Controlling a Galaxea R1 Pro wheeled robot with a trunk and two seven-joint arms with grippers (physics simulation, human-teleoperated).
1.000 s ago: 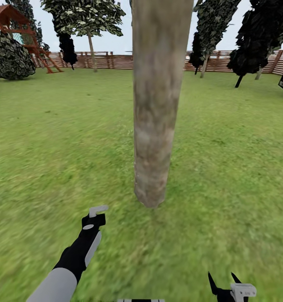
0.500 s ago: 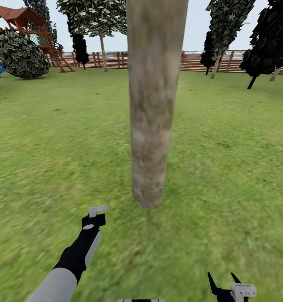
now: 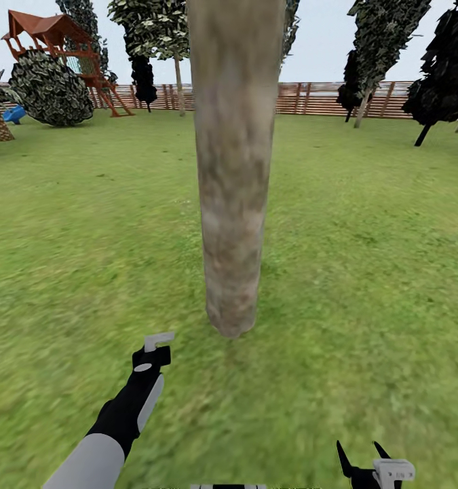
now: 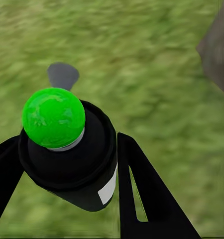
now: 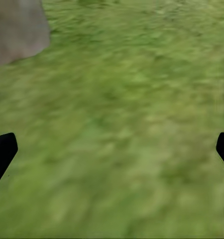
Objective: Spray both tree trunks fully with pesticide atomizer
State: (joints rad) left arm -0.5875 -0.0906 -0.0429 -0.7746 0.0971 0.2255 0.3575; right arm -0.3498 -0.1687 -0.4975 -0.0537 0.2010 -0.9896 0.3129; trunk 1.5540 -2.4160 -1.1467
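A thick mottled grey-beige tree trunk [image 3: 232, 204] rises from the grass [image 3: 364, 272] just ahead of me, its base a short way beyond my left gripper [image 3: 154, 350]. That gripper is shut on the pesticide atomizer [image 3: 159, 338]. In the left wrist view the atomizer [image 4: 72, 154] is a dark bottle with a bright green ball on top, held between the black fingers [image 4: 142, 194], and the trunk's edge [image 4: 216, 55] stands off to one side. My right gripper [image 3: 359, 451] hangs low at the near right, open and empty. Its fingertips [image 5: 2, 152] are spread wide over grass, near the trunk's base [image 5: 17, 30].
A brown slat fence [image 3: 323, 98] closes the lawn at the back. A red-roofed play frame [image 3: 59, 41] and a round bush [image 3: 49, 92] stand far left. Another tree [image 3: 157, 24] rises at the back, and dark trees [image 3: 446, 61] at the far right.
The whole picture has slid: the camera has turned, so the trunk sits further left and the play frame further right. Both arms keep their pose.
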